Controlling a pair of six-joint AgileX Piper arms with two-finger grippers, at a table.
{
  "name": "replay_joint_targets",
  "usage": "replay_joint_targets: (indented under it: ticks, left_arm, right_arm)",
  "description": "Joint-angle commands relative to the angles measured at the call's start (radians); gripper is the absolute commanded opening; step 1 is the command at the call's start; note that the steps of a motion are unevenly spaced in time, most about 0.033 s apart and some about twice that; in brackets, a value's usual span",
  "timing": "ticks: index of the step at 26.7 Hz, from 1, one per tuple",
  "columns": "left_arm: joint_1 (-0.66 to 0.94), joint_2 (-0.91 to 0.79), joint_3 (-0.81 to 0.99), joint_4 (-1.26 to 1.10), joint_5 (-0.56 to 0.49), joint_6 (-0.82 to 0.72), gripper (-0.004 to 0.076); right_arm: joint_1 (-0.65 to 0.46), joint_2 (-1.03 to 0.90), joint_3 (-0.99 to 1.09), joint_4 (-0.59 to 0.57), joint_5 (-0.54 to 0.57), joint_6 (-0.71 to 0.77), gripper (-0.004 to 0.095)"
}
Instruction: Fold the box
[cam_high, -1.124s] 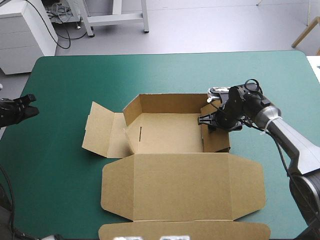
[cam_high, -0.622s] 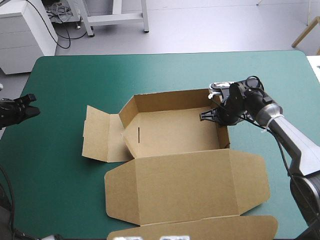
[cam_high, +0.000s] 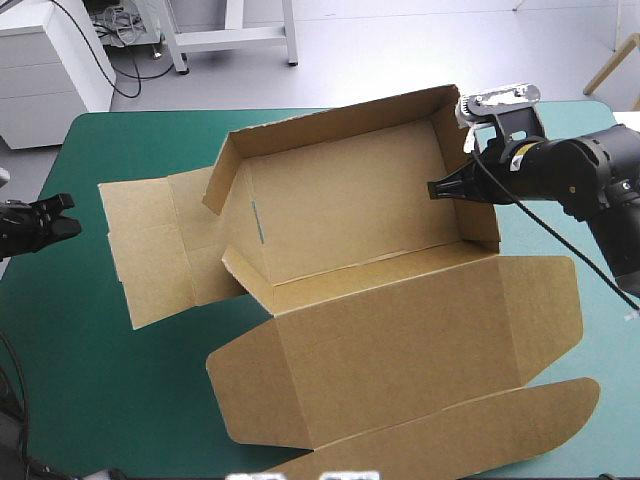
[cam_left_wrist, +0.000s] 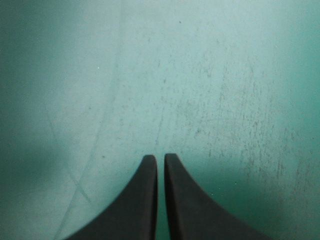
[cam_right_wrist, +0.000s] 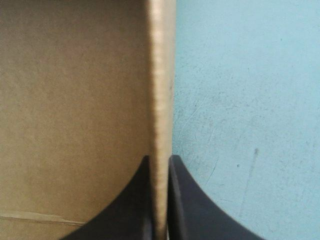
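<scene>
Right jaws pinch the right end wall (cam_right_wrist: 161, 100) of the box (cam_high: 350, 210), board edge sandwiched between them. Left jaws pressed together, idle over the bare teal-green bench (cam_high: 120, 400) at its left edge, well apart from the box. The box lay flat just before; it is now hoisted by that wall and tilted, left flaps (cam_high: 150, 240) trailing. Likely a reposition, since the left end looks untucked. Matte brown board, crisp scores, round-cornered lid (cam_high: 400, 350).

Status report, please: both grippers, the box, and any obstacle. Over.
Left gripper shut, empty, over bare cover. Right gripper shut on the box, at its right wall. Box open, lid unfolded toward near edge. No obstacle seen.
</scene>
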Motion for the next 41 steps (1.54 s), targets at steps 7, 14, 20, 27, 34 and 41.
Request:
replay_joint_targets:
  ticks: [7,14,20,27,34,41]
  left_arm:
    - [0.001,-0.031,-0.026,-0.028,-0.006,-0.003,0.0598]
    - [-0.011,-0.003,0.022,-0.239,0.134,0.187,0.0533]
    - [-0.043,-0.022,0.116,-0.437,0.173,0.313,0.0486]
    - [-0.186,-0.088,0.130,-0.477,0.173,0.397,0.0472]
    - [-0.242,-0.163,0.130,-0.485,0.173,0.426,0.0472]
    - [-0.268,-0.251,0.130,-0.495,0.173,0.429,0.0472]
  right_arm:
    - [-0.001,-0.029,-0.033,0.105,-0.151,-0.035,-0.0014]
    - [-0.031,-0.019,-0.033,0.333,-0.235,-0.145,-0.0014]
    - [-0.073,0.037,-0.033,0.394,-0.237,-0.157,-0.0014]
    - [-0.073,0.105,-0.033,0.385,-0.252,-0.146,-0.0014]
    - [-0.073,0.130,-0.032,0.363,-0.275,-0.136,-0.0014]
    - [-0.073,0.132,-0.032,0.295,-0.297,-0.089,-0.0014]
